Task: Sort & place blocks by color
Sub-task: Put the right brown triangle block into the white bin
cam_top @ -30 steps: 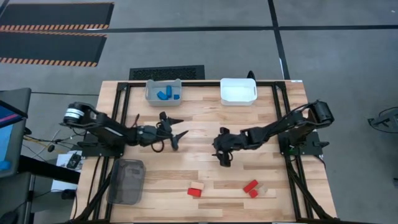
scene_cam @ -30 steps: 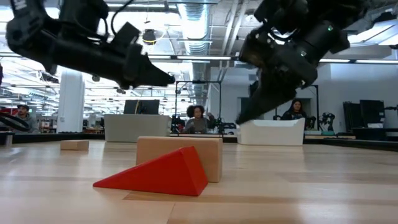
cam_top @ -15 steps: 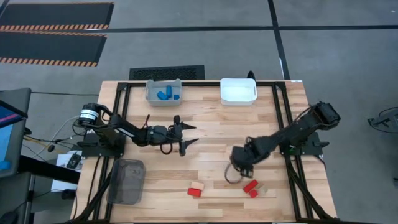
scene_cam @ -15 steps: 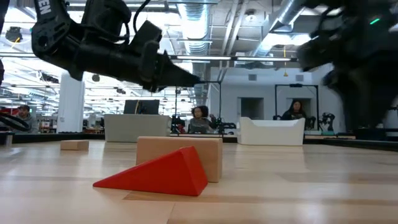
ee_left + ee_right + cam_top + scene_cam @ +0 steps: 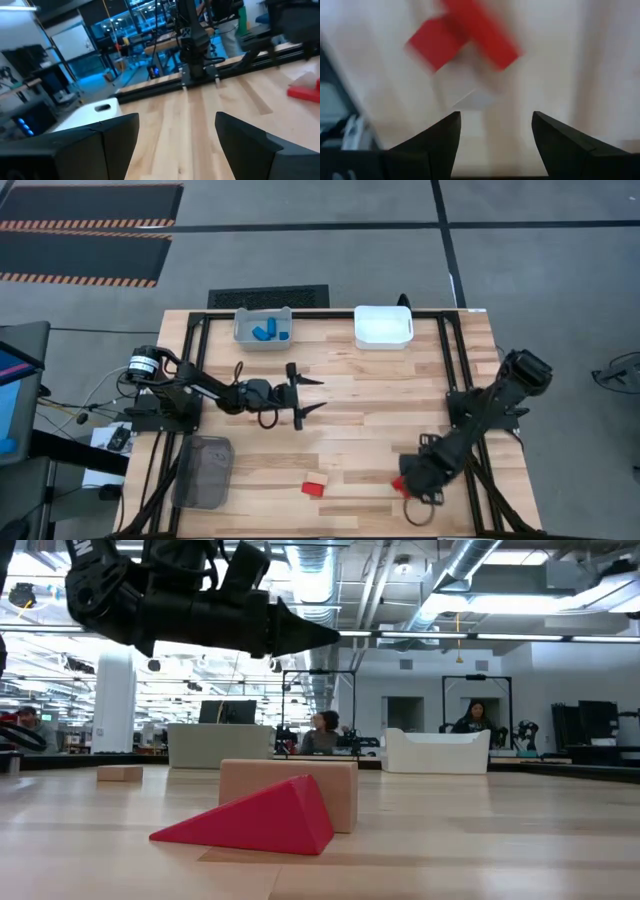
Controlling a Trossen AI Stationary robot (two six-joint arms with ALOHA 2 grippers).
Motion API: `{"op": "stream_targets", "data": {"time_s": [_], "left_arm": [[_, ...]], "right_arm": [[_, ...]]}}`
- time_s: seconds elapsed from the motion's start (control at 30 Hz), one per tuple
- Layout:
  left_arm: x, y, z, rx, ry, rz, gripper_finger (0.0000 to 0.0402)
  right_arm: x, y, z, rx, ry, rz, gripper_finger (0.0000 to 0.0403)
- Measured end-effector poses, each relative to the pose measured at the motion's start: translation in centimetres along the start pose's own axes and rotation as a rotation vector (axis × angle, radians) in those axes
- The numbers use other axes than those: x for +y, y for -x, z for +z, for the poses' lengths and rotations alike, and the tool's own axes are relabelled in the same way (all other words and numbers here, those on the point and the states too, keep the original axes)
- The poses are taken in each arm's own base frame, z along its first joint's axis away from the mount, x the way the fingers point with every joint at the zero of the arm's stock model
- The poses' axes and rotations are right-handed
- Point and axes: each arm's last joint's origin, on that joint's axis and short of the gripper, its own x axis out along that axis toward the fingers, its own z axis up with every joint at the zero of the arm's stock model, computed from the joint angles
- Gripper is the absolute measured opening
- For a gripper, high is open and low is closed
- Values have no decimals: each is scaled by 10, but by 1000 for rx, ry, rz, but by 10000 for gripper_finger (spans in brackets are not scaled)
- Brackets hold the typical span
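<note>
My right gripper (image 5: 412, 483) is open and hovers over a pair of red blocks (image 5: 399, 483) near the table's near right edge. In the right wrist view the red blocks (image 5: 465, 35) and a pale block (image 5: 470, 87) lie on the table ahead of the open fingers, blurred. My left gripper (image 5: 308, 395) is open and empty above the table's middle; it also shows in the low view (image 5: 300, 635). A red wedge (image 5: 315, 488) lies near the near edge, resting flat against a tan block (image 5: 290, 785). Blue blocks (image 5: 268, 333) lie in the grey bin (image 5: 243, 330).
A white bin (image 5: 383, 326) stands at the far edge, right of the grey bin. A dark mesh bin (image 5: 203, 470) sits at the near left corner. Another tan block (image 5: 120, 773) lies farther off in the low view. People show in the room behind.
My right gripper has swung from the table's middle toward the near right edge and now stands over the pair of red blocks. My left gripper has reached a little toward the table's right. No block has moved.
</note>
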Motion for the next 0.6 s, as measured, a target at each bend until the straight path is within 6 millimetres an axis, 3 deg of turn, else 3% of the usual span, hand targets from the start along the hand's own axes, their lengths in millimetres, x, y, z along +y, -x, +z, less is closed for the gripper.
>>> {"op": "stream_targets", "data": {"time_s": [0.2,0.6], "left_arm": [[10,-9,3,4,-19,20,253],[25,-13,-1,16,2,46,253]], "right_arm": [[23,-7,-17,-41,124,56,270],[31,-45,-7,1,170,-37,270]]}}
